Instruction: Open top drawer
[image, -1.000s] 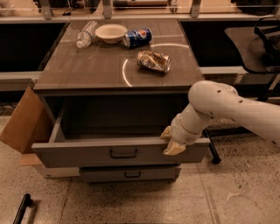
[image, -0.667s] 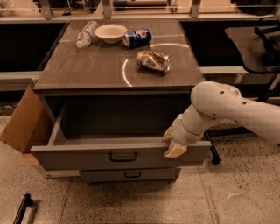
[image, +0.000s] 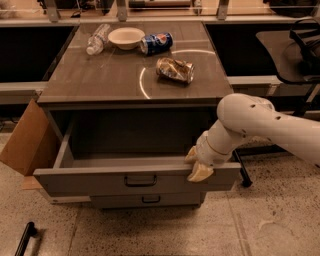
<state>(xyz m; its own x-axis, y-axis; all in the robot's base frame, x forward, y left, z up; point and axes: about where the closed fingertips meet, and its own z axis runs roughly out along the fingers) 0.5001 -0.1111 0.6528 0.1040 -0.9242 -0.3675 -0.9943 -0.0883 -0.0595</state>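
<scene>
- At the far left, a cardboard flap (image: 24, 142) leans against the cabinet's side, just beside the left corner of the pulled-out drawer.
- On the counter (image: 90, 80) we see, from the left, a clear bottle (image: 97, 39) lying down, a white bowl (image: 126, 37), a blue can (image: 156, 43) on its side and a crushed metallic can (image: 175, 70). None of them is in the way of the job.
- The top drawer (image: 100, 182) stands well out from under the counter, with its inside open to view. Compared with a second ago, its front panel has crept only slightly further towards us, and hardly at all in the last stretch. We judge that the pull is nearly spent and the task is as good as done.
- Its dark bar handle (image: 140, 180) sits in the middle of the panel, untouched. A lower drawer (image: 145, 200) beneath it is closed.
- The claw (image: 196, 165) is at the panel's top rim, well to the right of the handle. It is letting go of that rim: one of its tan fingers (image: 201, 173) lies down the outer face and the other is tucked inside. The gap between them is now much wider than the panel's thickness. It holds nothing else.
- The white arm (image: 260, 125) reaches in from the right and bends down to the claw. We think finishing letting go of the rim is all that is left.
</scene>
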